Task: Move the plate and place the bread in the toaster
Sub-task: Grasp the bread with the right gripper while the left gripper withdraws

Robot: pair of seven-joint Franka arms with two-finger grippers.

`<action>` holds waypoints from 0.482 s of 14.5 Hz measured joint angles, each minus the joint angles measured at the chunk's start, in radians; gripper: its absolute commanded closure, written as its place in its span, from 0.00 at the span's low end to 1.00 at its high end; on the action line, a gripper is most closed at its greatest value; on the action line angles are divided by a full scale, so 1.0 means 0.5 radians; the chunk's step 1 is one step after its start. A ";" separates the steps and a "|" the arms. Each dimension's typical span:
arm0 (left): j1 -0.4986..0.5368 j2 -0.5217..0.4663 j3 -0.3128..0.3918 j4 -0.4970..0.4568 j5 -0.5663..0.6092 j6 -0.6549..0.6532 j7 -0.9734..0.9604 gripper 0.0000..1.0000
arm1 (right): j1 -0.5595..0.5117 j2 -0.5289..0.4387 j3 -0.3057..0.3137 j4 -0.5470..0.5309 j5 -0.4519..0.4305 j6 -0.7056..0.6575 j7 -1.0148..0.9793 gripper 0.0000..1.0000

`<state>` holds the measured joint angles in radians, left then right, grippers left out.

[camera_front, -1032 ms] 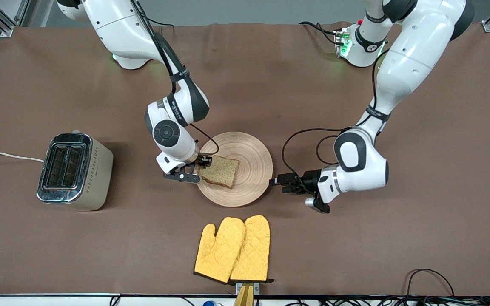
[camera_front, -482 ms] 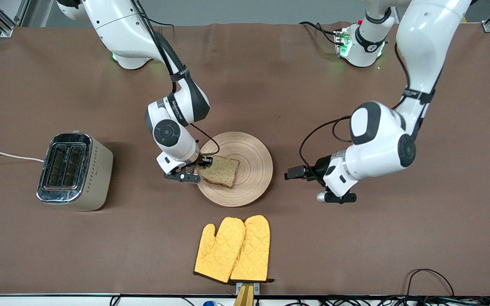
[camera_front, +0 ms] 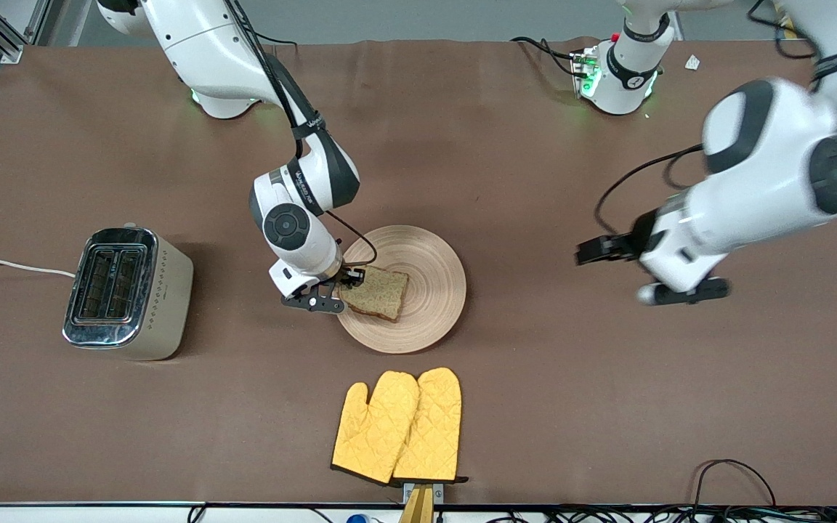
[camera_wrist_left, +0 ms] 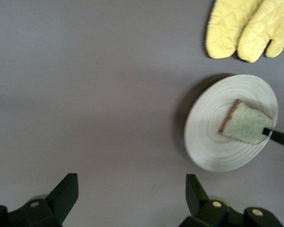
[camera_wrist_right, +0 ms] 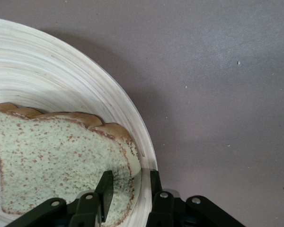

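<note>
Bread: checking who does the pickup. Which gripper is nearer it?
Right. The right gripper straddles the bread edge on the plate; the left gripper, open, is over bare table.

left arm [camera_front: 767,189]: motion-blurred | plate [camera_wrist_right: 61,80]: cut off in right wrist view

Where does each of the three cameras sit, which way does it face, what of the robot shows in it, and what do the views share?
Front view: high across the table, facing both arms; right gripper at the bread on the plate, left gripper raised over bare table.
Left wrist view: looks down from the left arm; its open jaws frame the table.
Right wrist view: close above the plate rim; its jaws straddle the bread's edge.
All three share plate and bread.
</note>
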<state>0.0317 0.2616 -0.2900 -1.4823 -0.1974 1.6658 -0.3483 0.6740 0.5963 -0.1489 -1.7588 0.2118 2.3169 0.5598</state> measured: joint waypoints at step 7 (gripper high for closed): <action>0.237 -0.167 0.007 0.307 0.443 -0.544 0.416 0.00 | 0.020 0.027 0.002 0.027 0.000 0.004 0.046 0.74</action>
<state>0.1502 0.1782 -0.2864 -1.3289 0.0241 1.3937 -0.1401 0.6841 0.6099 -0.1478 -1.7455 0.2120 2.3187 0.5827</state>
